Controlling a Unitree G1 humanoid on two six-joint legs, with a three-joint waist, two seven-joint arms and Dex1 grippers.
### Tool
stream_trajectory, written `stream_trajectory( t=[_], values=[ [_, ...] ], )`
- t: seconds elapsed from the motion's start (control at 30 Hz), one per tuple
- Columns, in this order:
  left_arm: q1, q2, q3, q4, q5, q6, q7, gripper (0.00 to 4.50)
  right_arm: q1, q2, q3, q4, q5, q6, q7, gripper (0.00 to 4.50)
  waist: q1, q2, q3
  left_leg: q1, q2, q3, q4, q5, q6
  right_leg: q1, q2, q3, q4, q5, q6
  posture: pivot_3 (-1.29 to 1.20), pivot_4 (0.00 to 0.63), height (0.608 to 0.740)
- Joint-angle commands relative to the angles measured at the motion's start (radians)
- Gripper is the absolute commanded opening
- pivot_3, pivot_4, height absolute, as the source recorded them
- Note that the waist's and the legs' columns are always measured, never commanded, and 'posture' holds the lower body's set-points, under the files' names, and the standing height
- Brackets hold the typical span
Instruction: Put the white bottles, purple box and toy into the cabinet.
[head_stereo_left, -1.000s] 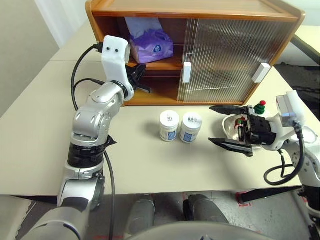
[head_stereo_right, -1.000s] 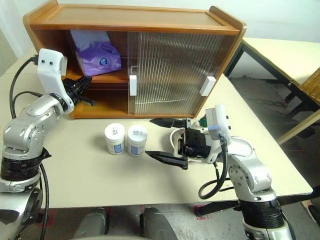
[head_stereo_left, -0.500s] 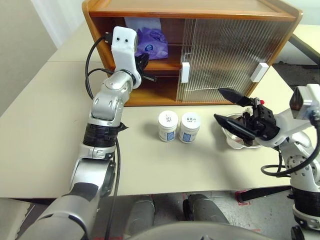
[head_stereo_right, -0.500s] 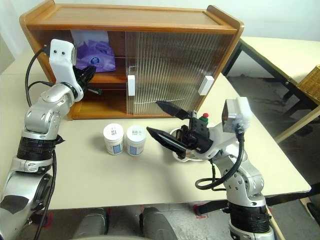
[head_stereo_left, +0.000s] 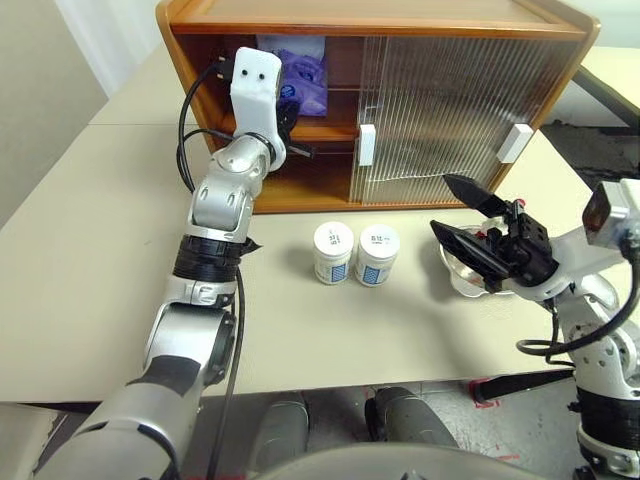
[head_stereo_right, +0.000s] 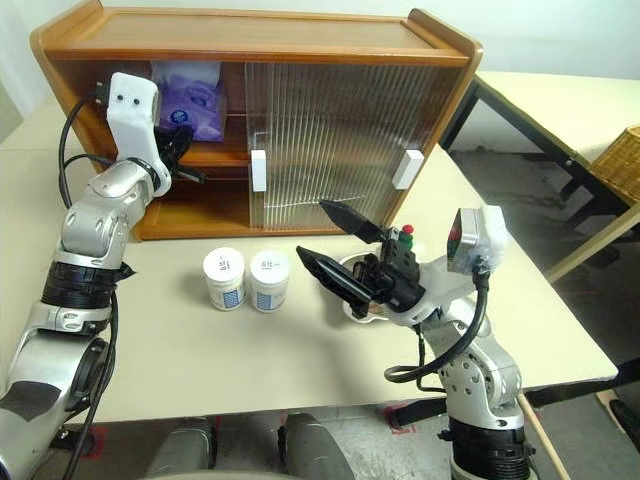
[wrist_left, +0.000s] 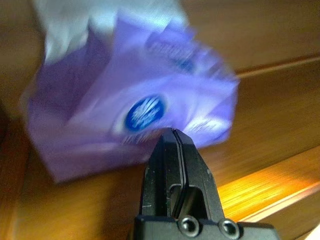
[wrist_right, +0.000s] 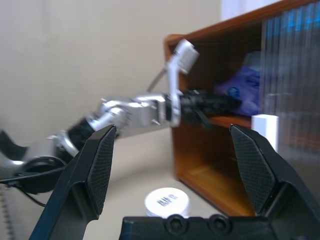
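Resting on the cabinet's (head_stereo_left: 250, 30) upper shelf, purple box (wrist_left: 125, 105) logo faces outward.

No legible text anywhere.
The purple box (wrist_left: 135, 115) bore a blue round logo; the white bottles' (head_stereo_left: 350, 252) lid print was too small to read.

The cabinet's (head_stereo_left: 380, 110) left bay stood open; ribbed sliding doors (head_stereo_left: 450, 120) blocked the right, and the purple box (head_stereo_left: 305, 85) sat on the upper shelf.

Purple box (head_stereo_right: 197, 103) sits on the cabinet's (head_stereo_right: 250, 35) upper shelf; white bottles (head_stereo_right: 247, 279) stand side by side outside.
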Motion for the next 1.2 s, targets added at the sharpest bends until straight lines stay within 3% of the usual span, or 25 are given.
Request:
stream_trajectory(
  t=[0.03, 0.1, 0.2, 0.57, 0.7, 0.87, 1.2],
  values=[
    [0.069, 0.02, 0.023, -0.155, -0.054, 0.079, -0.052, 0.04, 0.007, 0.011, 0.011, 0.032, -0.088, -0.061, -0.02, 4.5, -0.004, 0.0, 0.0, 0.0, 0.0, 0.0, 0.0, 0.0, 0.0, 0.0, 0.0, 0.0, 0.0, 0.0, -0.001, -0.14, 0.057, 0.74],
    [0.126, 0.052, 0.053, -0.257, -0.088, 0.137, -0.076, 0.04, 0.007, 0.012, 0.017, 0.058, -0.14, -0.101, -0.02, 4.5, -0.011, 0.001, -0.001, 0.0, 0.0, 0.0, -0.001, -0.001, 0.001, 0.0, 0.0, 0.0, 0.0, 0.001, -0.001, -0.13, 0.059, 0.74],
    [0.174, 0.098, 0.093, -0.335, -0.135, 0.152, -0.122, 0.58, -0.008, 0.019, 0.024, 0.063, -0.147, -0.107, -0.026, 4.5, -0.013, 0.001, 0.0, 0.0, 0.0, 0.0, -0.002, -0.001, 0.001, -0.001, 0.0, 0.001, 0.0, 0.002, -0.004, -0.12, 0.062, 0.74],
    [0.434, 0.352, 0.227, -0.357, -0.33, 0.056, -0.495, 4.46, -0.049, -0.013, 0.045, 0.062, -0.117, -0.058, -0.009, 4.5, -0.002, 0.003, -0.001, 0.0, 0.0, -0.001, -0.005, -0.003, -0.002, -0.007, 0.0, 0.011, 0.001, 0.003, -0.007, -0.1, 0.065, 0.74],
    [0.561, 0.42, 0.162, -0.357, -0.305, -0.015, -0.606, 4.49, -0.052, -0.021, 0.041, 0.058, -0.111, -0.05, -0.005, 4.5, -0.002, 0.004, -0.002, 0.0, 0.004, -0.003, -0.008, -0.004, -0.002, -0.012, -0.002, 0.016, 0.002, 0.004, -0.01, -0.1, 0.064, 0.74],
    [0.633, 0.407, 0.126, -0.363, -0.319, -0.061, -0.657, 4.49, -0.056, -0.032, 0.031, 0.058, -0.101, -0.043, 0.001, 4.5, -0.003, 0.004, -0.002, -0.002, 0.007, 0.0, -0.011, -0.003, -0.003, -0.019, -0.001, 0.015, 0.002, 0.005, -0.015, -0.11, 0.062, 0.74],
    [0.722, 0.397, 0.0, -0.27, -0.215, -0.223, -0.717, 4.49, -0.063, -0.055, 0.027, 0.065, -0.091, -0.033, 0.012, 4.5, -0.009, 0.008, -0.004, -0.003, 0.009, 0.003, -0.015, -0.002, -0.004, -0.021, 0.002, 0.015, 0.004, 0.007, -0.019, -0.1, 0.059, 0.74]
  ],
)
